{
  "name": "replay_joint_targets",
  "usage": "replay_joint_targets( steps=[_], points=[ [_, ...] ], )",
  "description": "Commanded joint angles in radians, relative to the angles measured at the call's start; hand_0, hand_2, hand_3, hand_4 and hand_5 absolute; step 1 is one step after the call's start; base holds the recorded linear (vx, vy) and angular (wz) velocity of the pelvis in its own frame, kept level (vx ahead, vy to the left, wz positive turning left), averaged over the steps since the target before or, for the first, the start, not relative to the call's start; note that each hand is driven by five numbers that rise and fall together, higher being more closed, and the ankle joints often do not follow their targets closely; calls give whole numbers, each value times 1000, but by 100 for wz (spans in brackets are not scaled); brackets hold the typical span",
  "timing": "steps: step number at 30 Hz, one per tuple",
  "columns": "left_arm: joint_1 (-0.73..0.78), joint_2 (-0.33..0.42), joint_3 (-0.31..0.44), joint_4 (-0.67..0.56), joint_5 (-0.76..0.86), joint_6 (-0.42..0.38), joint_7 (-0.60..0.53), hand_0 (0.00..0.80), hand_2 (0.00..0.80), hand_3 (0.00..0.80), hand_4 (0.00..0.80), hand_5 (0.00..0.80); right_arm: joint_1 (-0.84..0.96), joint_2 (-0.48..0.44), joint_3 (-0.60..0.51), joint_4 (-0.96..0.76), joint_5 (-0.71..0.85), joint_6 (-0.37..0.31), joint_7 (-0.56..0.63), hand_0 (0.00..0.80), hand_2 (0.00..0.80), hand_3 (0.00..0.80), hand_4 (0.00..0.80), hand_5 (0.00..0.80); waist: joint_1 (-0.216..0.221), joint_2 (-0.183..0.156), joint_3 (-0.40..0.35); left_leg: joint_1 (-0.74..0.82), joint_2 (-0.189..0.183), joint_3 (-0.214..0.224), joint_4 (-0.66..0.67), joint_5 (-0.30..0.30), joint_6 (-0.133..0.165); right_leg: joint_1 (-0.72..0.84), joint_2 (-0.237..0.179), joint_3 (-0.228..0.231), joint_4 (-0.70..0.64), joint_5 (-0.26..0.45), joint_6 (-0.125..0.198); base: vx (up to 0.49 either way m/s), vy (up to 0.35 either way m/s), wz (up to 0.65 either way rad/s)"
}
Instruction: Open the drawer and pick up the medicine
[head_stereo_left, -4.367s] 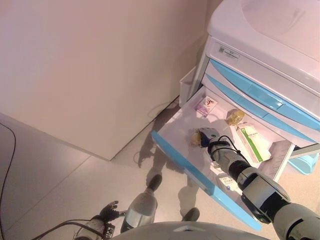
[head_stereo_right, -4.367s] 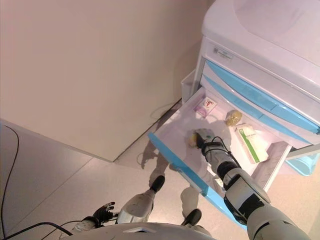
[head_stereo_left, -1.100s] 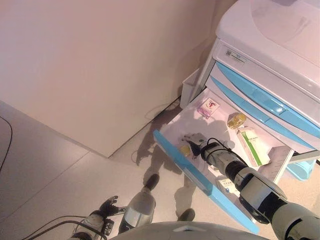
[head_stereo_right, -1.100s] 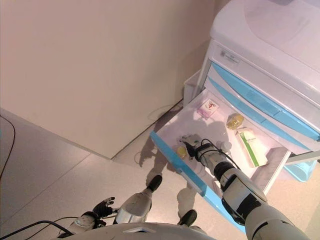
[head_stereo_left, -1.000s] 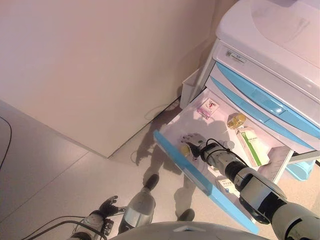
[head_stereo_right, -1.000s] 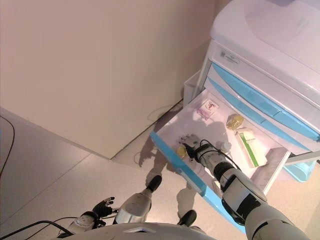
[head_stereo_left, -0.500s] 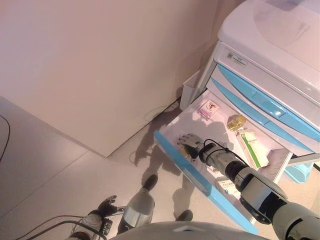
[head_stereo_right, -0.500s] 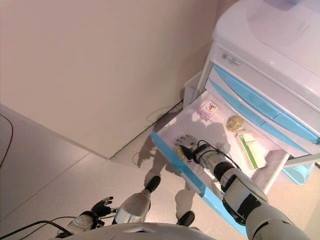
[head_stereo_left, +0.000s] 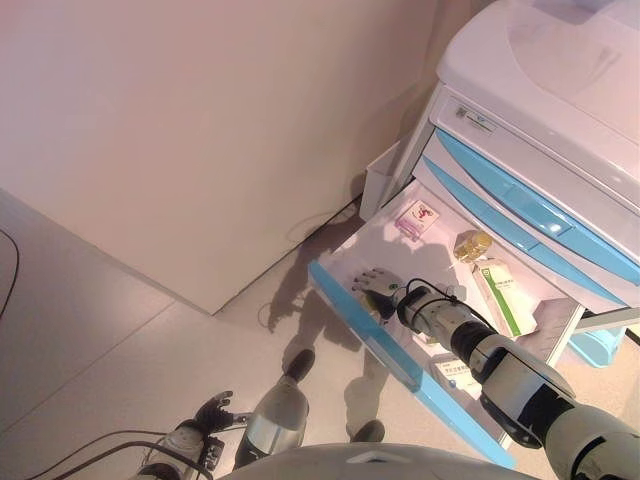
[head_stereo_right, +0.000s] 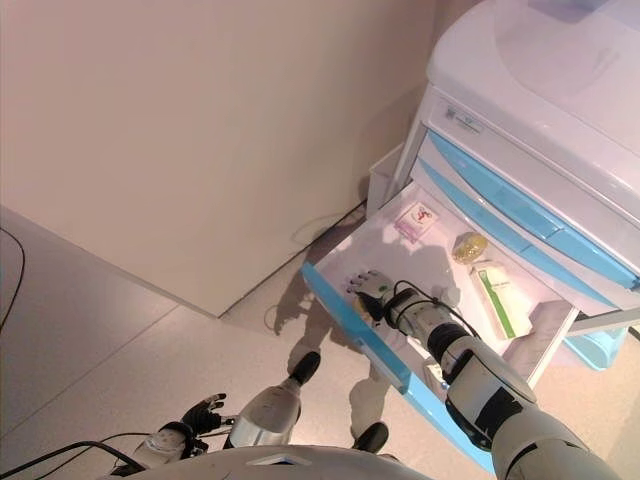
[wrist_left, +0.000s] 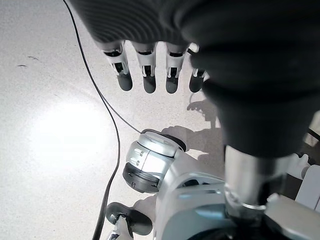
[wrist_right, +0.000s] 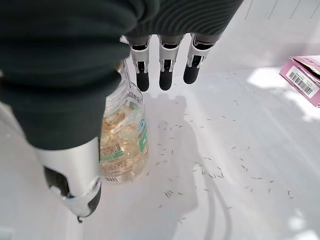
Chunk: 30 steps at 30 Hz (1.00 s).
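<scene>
bare drawer floor ahead, capsule bottle beside thumb, pink box far corner

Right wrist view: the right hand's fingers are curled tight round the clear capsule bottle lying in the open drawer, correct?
Not curled: the right wrist view shows the right hand with fingers straight, open beside the capsule bottle, which lies in the open drawer.

right hand slid toward drawer front, fingers now spread over bottle

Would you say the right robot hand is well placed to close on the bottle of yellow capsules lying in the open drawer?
Probably yes. The right robot hand is open right over the capsule bottle, fingers beyond it and thumb alongside, and nothing lies between them on the drawer floor. The pink box sits well clear.
</scene>
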Motion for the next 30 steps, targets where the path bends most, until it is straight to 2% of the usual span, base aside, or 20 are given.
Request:
replay_joint_targets(
  steps=[1,4,6,7,8,30],
  points=[
    [-11,12,-28,33,38,1,0,0,0,0,0,0,-19,-32,51,-71,30,-8,-20,0,0,0,0,0,11,-11,1,26,-69,54,2,-99,53,-19,21,41,73,-54,-24,0,0,0],
    [-11,13,-28,31,39,1,-1,0,0,0,0,0,-19,-33,50,-70,33,-8,-17,0,0,0,0,0,11,-10,1,26,-69,54,3,-99,53,-19,21,40,72,-53,-23,0,0,0],
    [-12,12,-29,28,36,4,-2,0,0,0,0,0,-18,-29,49,-71,34,-6,-11,430,430,430,430,430,11,-9,1,25,-69,55,2,-98,53,-21,21,40,72,-53,-23,0,0,0],
    [-13,13,-29,29,35,5,-3,0,0,0,0,0,-18,-30,48,-70,33,-8,-10,684,684,684,684,684,10,-9,0,25,-69,55,2,-98,53,-21,21,41,72,-53,-23,0,0,0],
    [-14,13,-28,29,35,4,-3,0,0,0,0,0,-18,-30,48,-70,33,-10,-10,800,800,800,800,800,10,-9,0,24,-69,54,3,-98,53,-21,21,41,72,-53,-23,0,0,0],
    [-7,13,-21,29,39,5,0,0,0,0,0,0,-10,-41,49,-94,49,-12,-2,800,800,800,800,800,11,-20,-3,29,-67,56,0,-98,54,-15,22,43,67,-50,-22,0,0,0]
  ],
)
